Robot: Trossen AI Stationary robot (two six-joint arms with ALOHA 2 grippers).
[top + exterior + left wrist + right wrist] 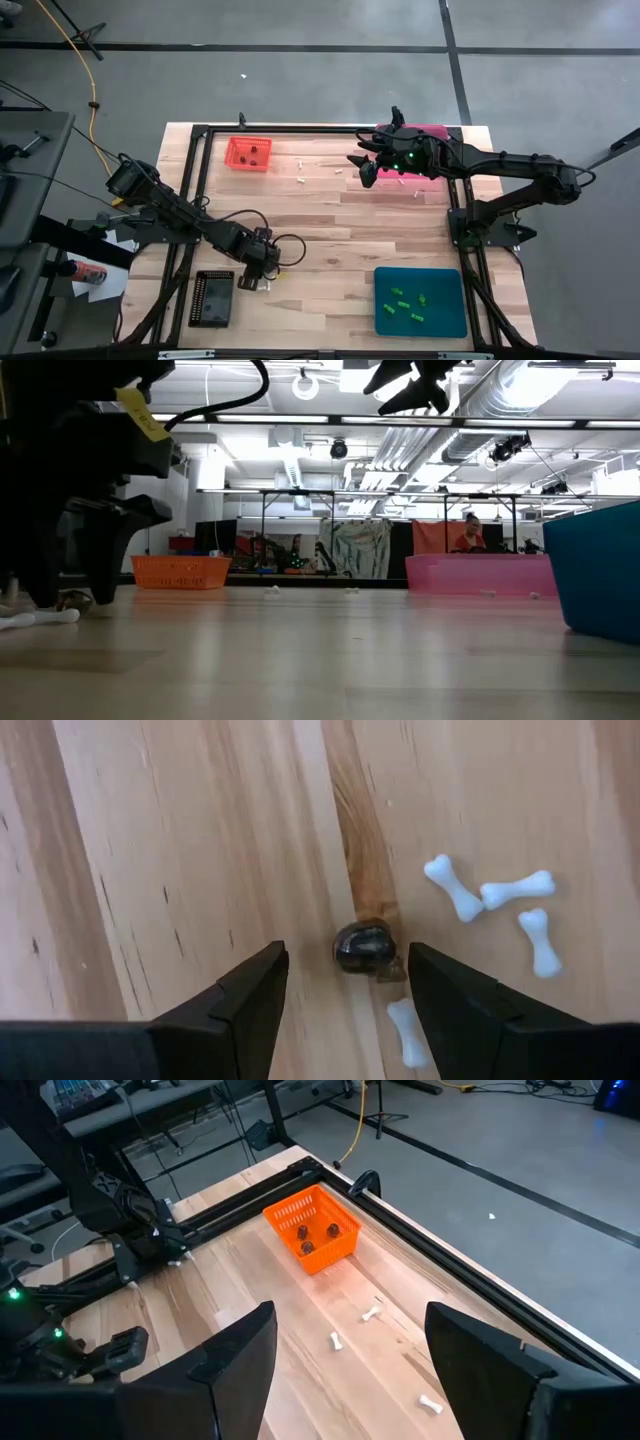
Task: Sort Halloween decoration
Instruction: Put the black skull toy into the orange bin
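High view, orange tray (247,153) holding dark trinkets (254,152), teal tray (420,301) holding green trinkets (407,305), both pincers open

The table (330,215) is pale wood planks with a black frame along its edges. An orange tray (248,153) sits near the far left corner, a pink tray (432,131) at the far right corner, a teal tray (421,301) near the near right corner and a black tray (212,298) near the near left corner. White bones (301,161) lie scattered between the two far trays. More bones (516,890) lie just beside a dark trinket (362,945) on the wood beside the black tray.
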